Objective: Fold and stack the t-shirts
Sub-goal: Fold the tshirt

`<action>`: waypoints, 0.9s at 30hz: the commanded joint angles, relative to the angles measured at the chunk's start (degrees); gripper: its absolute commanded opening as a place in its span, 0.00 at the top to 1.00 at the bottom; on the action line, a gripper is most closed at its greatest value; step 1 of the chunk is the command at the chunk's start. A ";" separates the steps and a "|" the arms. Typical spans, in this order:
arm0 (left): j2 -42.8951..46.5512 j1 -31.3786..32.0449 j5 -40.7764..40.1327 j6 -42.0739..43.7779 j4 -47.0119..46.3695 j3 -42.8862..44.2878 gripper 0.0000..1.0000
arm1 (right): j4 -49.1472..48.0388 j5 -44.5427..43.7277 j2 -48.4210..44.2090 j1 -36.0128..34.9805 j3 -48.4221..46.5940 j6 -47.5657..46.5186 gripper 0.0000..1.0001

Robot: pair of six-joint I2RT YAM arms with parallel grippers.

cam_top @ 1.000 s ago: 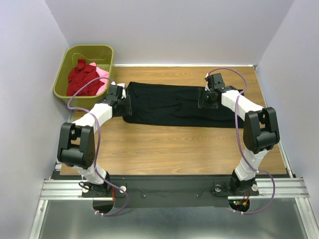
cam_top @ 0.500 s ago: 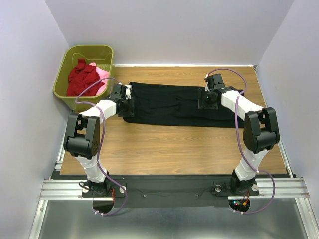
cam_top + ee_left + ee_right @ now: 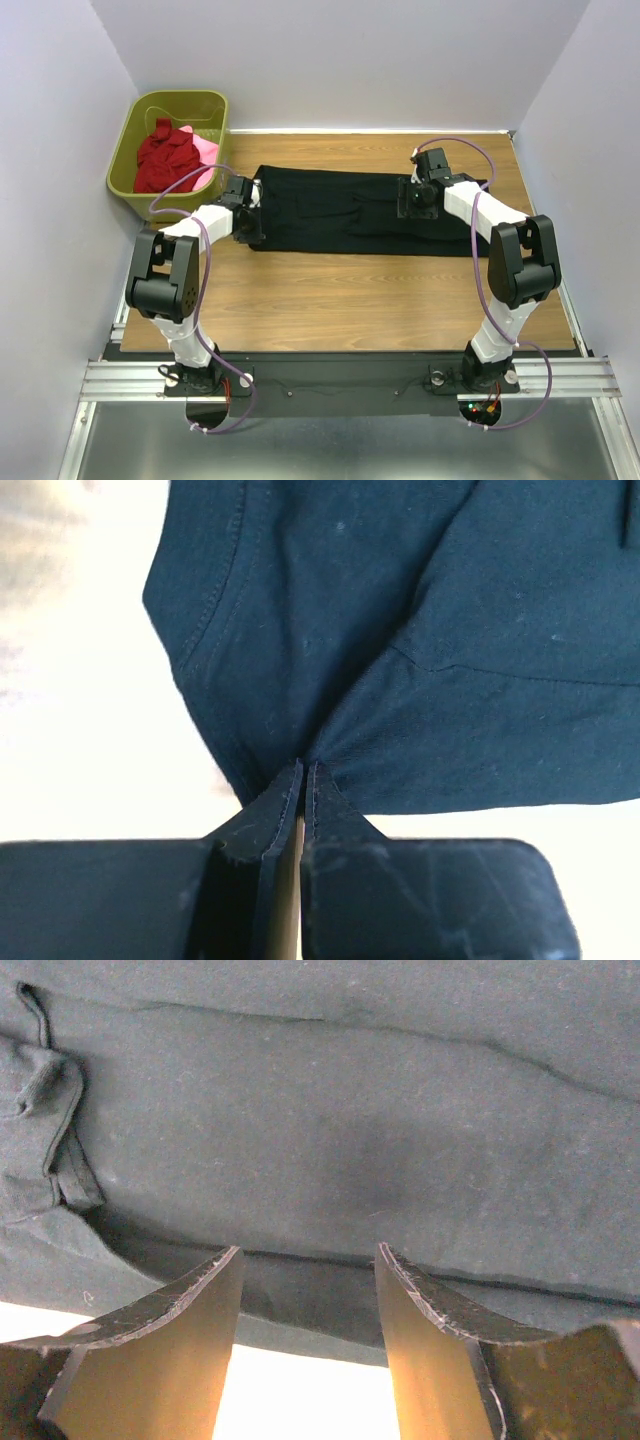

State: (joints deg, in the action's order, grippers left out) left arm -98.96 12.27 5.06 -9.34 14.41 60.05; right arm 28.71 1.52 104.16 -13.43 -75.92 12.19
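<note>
A large black t-shirt lies spread flat across the far half of the table. My left gripper is at its left end, near corner, shut on a pinch of the hem; the left wrist view shows the black t-shirt puckering toward the closed left gripper. My right gripper hangs over the right part of the shirt. In the right wrist view that right gripper stands open just above the black cloth, holding nothing. A dark red t-shirt and a pink t-shirt lie crumpled in the basket.
The olive-green plastic basket stands at the far left corner, close to my left arm. White walls close in the table on three sides. Bare wood runs between the shirt and the arm bases.
My left gripper has shut on the black shirt's left edge, and the left arm's elbow has swung inward. The right arm has not moved.
</note>
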 commanded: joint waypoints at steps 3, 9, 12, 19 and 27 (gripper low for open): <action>4.21 0.12 -3.03 -4.45 5.00 -2.83 1.00 | -1.99 -0.90 -1.68 0.34 0.77 -0.50 0.39; 3.42 -0.32 -3.83 -6.12 5.62 -5.03 0.94 | -1.99 -0.99 -1.77 0.25 0.42 -1.99 0.39; 5.08 -0.32 -4.09 -7.00 6.06 -6.08 0.91 | -1.99 -0.47 -2.20 0.25 0.16 -2.52 0.40; 10.01 -0.76 -9.01 -8.50 6.86 -7.67 0.70 | -1.99 0.94 -3.08 0.25 0.25 -2.25 0.40; 16.51 -0.58 -11.12 -8.50 6.59 -4.77 0.23 | -2.17 4.72 -4.06 -3.17 -3.26 -6.72 0.39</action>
State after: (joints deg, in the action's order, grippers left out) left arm -87.29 11.81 -3.62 -17.69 20.34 52.86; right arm 28.73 3.38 102.54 -13.85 -76.01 9.50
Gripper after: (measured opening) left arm 0.749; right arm 0.605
